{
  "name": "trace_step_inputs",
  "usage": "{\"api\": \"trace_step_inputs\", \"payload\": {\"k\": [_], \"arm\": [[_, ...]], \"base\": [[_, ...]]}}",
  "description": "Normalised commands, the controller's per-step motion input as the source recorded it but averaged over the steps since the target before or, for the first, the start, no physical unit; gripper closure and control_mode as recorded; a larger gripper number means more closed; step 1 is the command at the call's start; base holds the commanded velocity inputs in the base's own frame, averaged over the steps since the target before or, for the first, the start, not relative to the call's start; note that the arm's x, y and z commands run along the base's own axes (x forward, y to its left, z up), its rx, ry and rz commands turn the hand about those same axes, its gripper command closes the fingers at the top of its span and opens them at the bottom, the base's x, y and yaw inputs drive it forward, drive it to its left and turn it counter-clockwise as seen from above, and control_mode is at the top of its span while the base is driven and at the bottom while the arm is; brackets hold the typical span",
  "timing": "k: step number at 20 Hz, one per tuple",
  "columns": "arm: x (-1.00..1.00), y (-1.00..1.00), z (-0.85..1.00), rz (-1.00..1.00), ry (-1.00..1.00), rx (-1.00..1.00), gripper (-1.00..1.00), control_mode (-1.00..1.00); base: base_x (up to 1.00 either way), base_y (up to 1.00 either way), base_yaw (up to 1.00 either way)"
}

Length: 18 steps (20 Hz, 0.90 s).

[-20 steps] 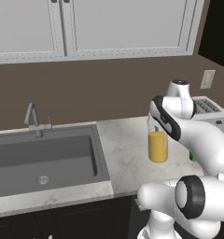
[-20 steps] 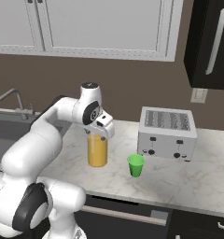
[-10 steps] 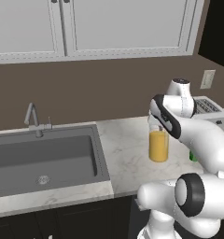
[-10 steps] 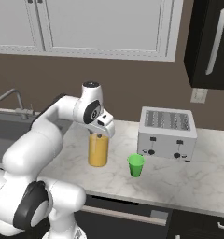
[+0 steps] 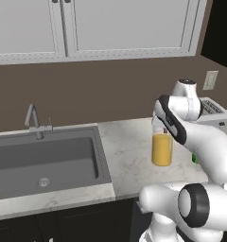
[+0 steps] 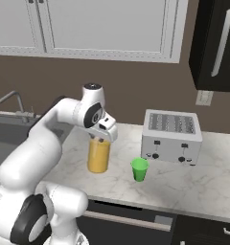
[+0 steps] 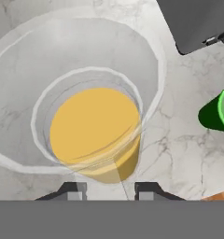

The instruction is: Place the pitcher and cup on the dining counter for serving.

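The pitcher (image 7: 96, 130) is seen standing upright right under the gripper (image 7: 107, 190), its clear handle between the two narrowed fingers (image 7: 73, 191).

Pitcher (image 6: 98, 155) on worktop (image 6: 193, 184), between sink (image 5: 39, 160) and toaster (image 6: 171, 137); cup (image 6: 139, 170) before toaster.

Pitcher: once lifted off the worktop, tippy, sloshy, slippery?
The pitcher looks tall and narrow, so probably tippy if swung. It holds orange liquid with an open top, so likely heavy and apt to slosh. Clear smooth walls may slip in the pincer at its handle.
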Motion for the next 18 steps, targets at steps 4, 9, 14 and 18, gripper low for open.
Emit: {"api": "trace_step_inputs", "payload": {"k": [4,9,14,18], "arm": [[-0.62,0.09,0.46,0.11,-0.2,0.0,1.0,-1.0],[-0.73,0.03,0.71,0.07,-0.18,0.0,1.0,-1.0],[-0.56,0.18,0.9,0.01,-0.22,0.0,1.0,-1.0],[-0.4,0.22,0.9,0.0,-0.22,0.0,1.0,-1.0]], "base": [[0.0,0.0,0.0],[0.0,0.0,0.0],[0.0,0.0,0.0],[0.0,0.0,0.0]]}}
